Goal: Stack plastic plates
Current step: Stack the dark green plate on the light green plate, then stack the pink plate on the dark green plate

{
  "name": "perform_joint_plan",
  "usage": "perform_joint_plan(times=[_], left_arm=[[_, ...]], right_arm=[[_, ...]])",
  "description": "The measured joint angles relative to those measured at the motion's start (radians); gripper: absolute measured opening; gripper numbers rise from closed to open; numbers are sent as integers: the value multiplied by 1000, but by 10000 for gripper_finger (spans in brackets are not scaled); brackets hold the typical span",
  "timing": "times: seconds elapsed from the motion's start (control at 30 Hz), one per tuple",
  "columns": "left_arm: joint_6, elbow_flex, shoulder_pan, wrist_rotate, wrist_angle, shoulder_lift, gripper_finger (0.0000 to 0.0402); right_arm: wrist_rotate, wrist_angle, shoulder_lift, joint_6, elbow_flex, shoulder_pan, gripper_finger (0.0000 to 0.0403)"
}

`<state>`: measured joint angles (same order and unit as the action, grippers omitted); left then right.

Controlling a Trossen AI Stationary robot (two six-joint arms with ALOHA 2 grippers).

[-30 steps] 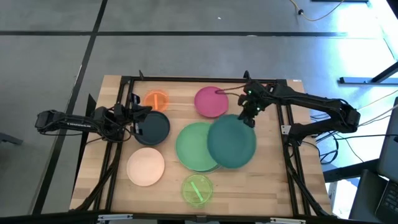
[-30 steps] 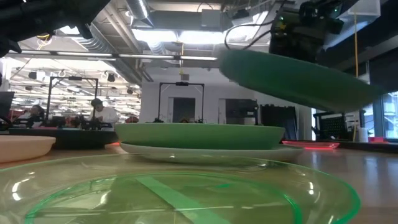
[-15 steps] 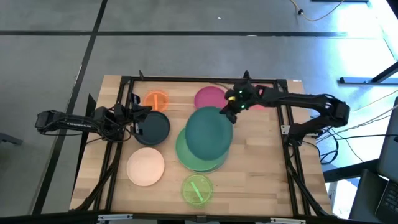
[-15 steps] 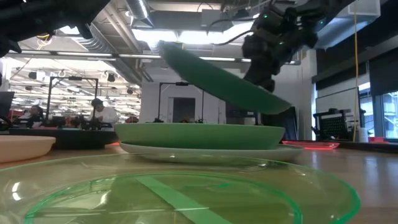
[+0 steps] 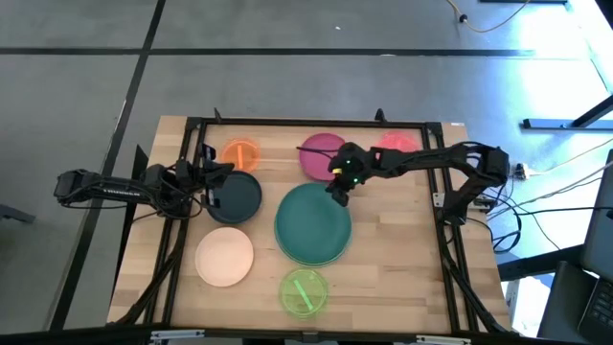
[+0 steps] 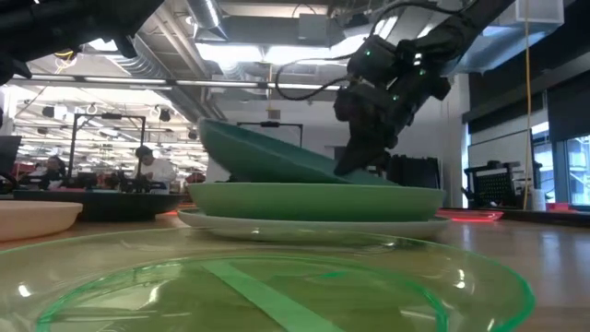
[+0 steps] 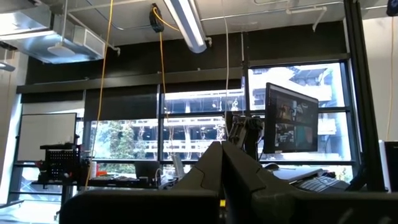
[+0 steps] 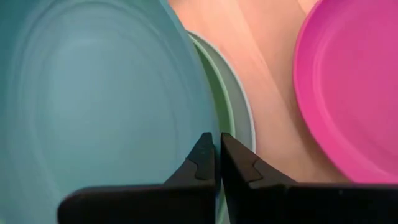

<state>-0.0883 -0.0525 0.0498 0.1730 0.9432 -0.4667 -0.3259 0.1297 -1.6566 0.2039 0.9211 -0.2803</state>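
My right gripper (image 5: 335,189) is shut on the large teal plate (image 5: 311,223), which lies tilted on the green plate (image 6: 304,198). That green one sits in a pale grey-blue plate (image 6: 304,224) at the table's middle. Magenta (image 5: 321,153), pink-red (image 5: 396,144) and orange (image 5: 239,153) plates lie flat along the far side. The navy plate (image 5: 238,196) and the peach plate (image 5: 224,257) lie on the left, the lime plate (image 5: 305,292) near the front edge. My left gripper (image 5: 209,179) waits shut by the navy plate's left rim. My right gripper pinches the teal plate's far-right rim (image 8: 198,134) between its two fingers, one finger (image 8: 200,158) on the plate's upper face, the other (image 8: 236,162) outside the rim. It comes from the far right, slanting down. The plate is tilted: its held side is low in the green plate and its left edge (image 6: 207,127) is raised.
The black frame rails (image 5: 287,123) run along the table's far edge and both sides. Bare wood (image 5: 402,240) lies to the right of the stack. Beyond the table the low view shows a room with a seated person (image 6: 147,166).
My right gripper has swung toward the table's left and come down, carrying the teal plate from beside the green plate's right side to above it. The plate tipped on the way, its left edge high, and now its held side sits in the green plate.
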Motion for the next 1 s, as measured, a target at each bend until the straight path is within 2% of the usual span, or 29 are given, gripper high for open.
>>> perform_joint_plan(times=[0.23,0.43,0.6,0.7,0.9,1.0], left_arm=[[0,0,0,0,0,0,0],[1,0,0,-1,0,0,0],[1,0,0,-1,0,0,0],[1,0,0,-2,0,0,0],[2,0,0,-3,0,0,0],[6,0,0,-3,0,0,0]], right_arm=[[0,5,-32,2,0,-1,12],[0,9,-32,-16,9,-1,84],[14,190,-11,-95,100,-25,136],[123,317,8,-135,156,-31,149],[480,437,21,-164,196,-60,150],[547,440,13,-155,196,-113,149]])
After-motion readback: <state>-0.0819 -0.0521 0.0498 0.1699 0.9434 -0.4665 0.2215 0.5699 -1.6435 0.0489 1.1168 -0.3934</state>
